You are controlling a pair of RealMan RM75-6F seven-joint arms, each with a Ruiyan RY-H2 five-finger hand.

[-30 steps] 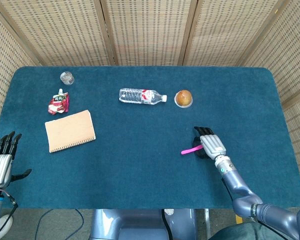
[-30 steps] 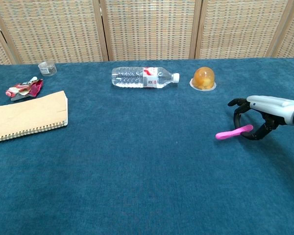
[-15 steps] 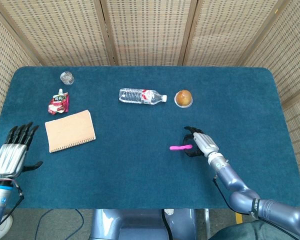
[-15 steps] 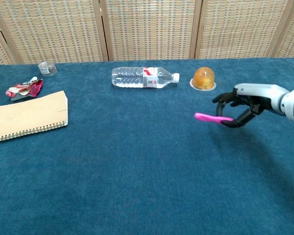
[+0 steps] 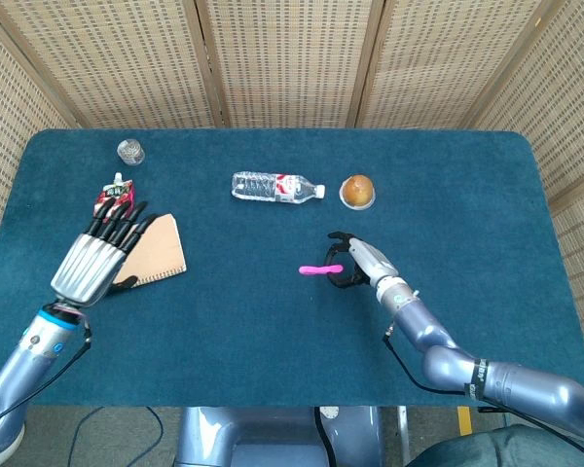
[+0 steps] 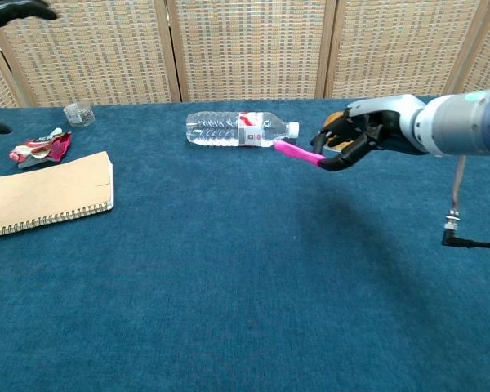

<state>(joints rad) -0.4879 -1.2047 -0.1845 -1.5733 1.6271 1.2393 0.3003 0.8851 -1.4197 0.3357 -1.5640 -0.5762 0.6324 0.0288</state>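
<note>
While the right hand point(image 5: 355, 263) pinches the pink stick point(image 5: 320, 269) by one end, the stick juts toward 9 o'clock, lifted off the tabletop point(image 5: 273, 331) per chest view; shadow on cloth below. Stick approx. mid-tabletop, at 5 o'clock from the water bottle point(image 5: 276, 186) and 7 o'clock from the jelly cup point(image 5: 357, 191). Left hand point(image 5: 99, 256) holds nothing, fingers spread, hovering over the notebook point(image 5: 162, 249), covering its 9 o'clock part. Fingertips point toward the red snack pouch point(image 5: 114, 196) at 12 o'clock. Small clear cup point(image 5: 129, 151) further back, near the far edge. Bottle lies on its side, cap toward 3 o'clock.
</note>
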